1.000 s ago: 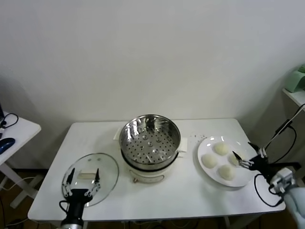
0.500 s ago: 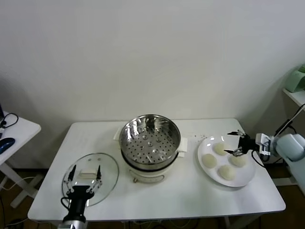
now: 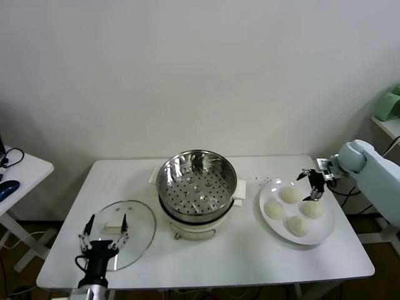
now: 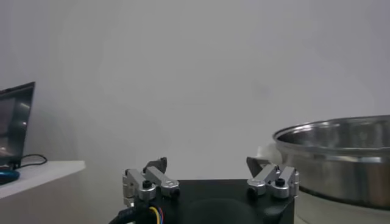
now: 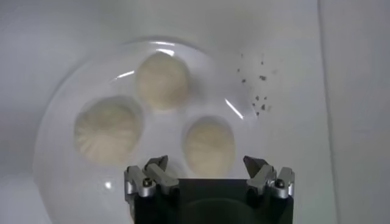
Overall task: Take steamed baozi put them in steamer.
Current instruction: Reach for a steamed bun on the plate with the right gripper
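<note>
The steamer is showing polished, mirror-bright steel with a perforated floor, sitting on a smooth cream plastic-looking base. At its 3 o'clock, the steamed baozi are looking matt, soft and doughy, one finely pleated, lying on a glossy white plate. At 8 o'clock the lid is appearing as clear, shiny glass. The surface is looking smooth, matt white.

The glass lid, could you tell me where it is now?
In the head view, the glass lid lies on the table's left, beside the steamer.
</note>
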Motion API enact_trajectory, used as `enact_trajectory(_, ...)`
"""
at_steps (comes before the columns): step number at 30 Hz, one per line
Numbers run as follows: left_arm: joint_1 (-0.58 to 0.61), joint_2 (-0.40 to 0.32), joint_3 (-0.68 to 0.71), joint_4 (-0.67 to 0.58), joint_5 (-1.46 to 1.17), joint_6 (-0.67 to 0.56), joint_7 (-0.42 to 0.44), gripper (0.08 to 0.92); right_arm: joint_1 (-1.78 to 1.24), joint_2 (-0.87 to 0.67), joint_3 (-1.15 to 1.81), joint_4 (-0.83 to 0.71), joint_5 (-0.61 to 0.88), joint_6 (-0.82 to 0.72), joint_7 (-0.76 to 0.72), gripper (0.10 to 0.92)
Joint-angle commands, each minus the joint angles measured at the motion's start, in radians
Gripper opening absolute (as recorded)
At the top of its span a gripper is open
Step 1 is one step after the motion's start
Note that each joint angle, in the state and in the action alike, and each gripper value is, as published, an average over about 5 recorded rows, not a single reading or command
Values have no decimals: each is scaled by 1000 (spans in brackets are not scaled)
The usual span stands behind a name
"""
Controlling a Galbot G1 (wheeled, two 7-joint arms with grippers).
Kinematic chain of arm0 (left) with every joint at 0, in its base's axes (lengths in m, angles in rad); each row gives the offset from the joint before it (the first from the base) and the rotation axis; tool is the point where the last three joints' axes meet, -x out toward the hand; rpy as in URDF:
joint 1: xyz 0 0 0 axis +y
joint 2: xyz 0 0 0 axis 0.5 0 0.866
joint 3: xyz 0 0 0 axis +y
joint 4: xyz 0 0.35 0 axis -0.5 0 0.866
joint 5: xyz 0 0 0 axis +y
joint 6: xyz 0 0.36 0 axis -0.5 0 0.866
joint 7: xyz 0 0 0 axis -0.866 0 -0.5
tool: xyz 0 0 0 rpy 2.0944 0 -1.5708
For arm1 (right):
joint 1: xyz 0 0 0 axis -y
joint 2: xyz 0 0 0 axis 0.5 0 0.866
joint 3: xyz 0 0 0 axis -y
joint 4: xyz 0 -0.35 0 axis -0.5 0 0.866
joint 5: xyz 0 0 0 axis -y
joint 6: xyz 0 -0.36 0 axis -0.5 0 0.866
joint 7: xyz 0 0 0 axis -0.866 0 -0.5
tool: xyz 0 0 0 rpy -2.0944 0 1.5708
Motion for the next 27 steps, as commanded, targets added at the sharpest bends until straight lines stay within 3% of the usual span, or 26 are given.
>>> enact_trajectory(1, -2, -3, -5, 9, -10, 3, -2, 823, 74, 151, -70, -202, -98, 27, -16, 823)
enact_trajectory(27, -5, -5, -11, 42, -20, 4, -15, 823, 7, 236, 45, -307, -214, 44, 28, 823)
